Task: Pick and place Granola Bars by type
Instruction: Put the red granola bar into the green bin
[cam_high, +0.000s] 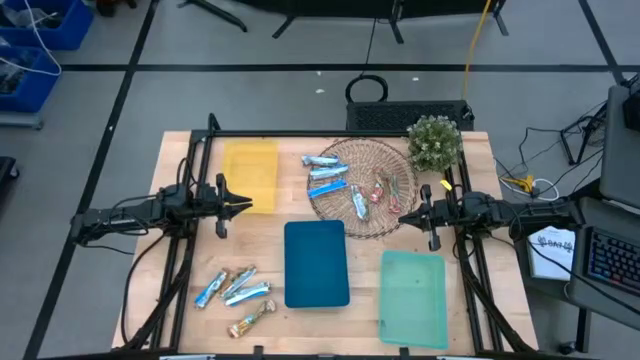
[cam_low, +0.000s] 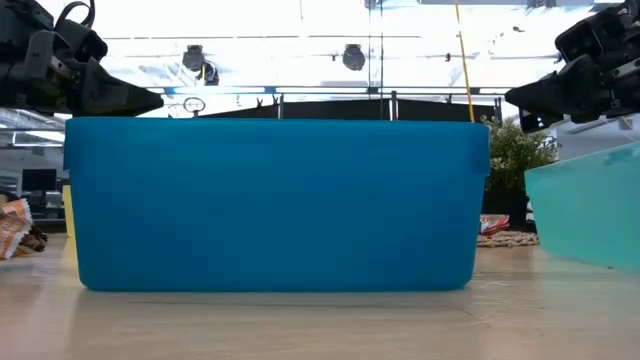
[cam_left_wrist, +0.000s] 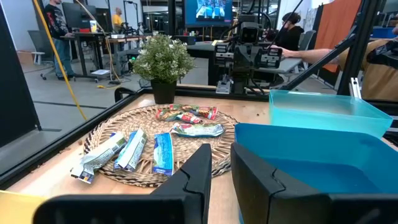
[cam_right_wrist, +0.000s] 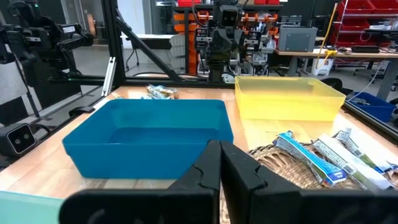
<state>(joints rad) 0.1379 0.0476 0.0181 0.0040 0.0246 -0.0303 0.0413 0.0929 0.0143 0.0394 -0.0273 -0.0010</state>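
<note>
Several granola bars lie on a round woven mat (cam_high: 362, 187): blue-and-silver ones (cam_high: 326, 175) (cam_left_wrist: 163, 152) (cam_right_wrist: 309, 160) on its left half, red ones (cam_high: 381, 190) (cam_left_wrist: 186, 113) on its right half. More bars, blue-and-silver (cam_high: 238, 286) and one tan-gold (cam_high: 250, 320), lie on the table's near-left part. My left gripper (cam_high: 246, 205) (cam_left_wrist: 222, 167) hovers over the yellow tray's near edge, its fingers a narrow gap apart. My right gripper (cam_high: 403, 217) (cam_right_wrist: 221, 163) hovers at the mat's right edge, shut. Neither touches anything.
A yellow tray (cam_high: 250, 172) sits far left, a blue tray (cam_high: 316, 264) near the middle, and a pale green tray (cam_high: 413, 298) near right. A potted plant (cam_high: 435, 143) stands at the mat's far-right side. Bare wood lies between the trays.
</note>
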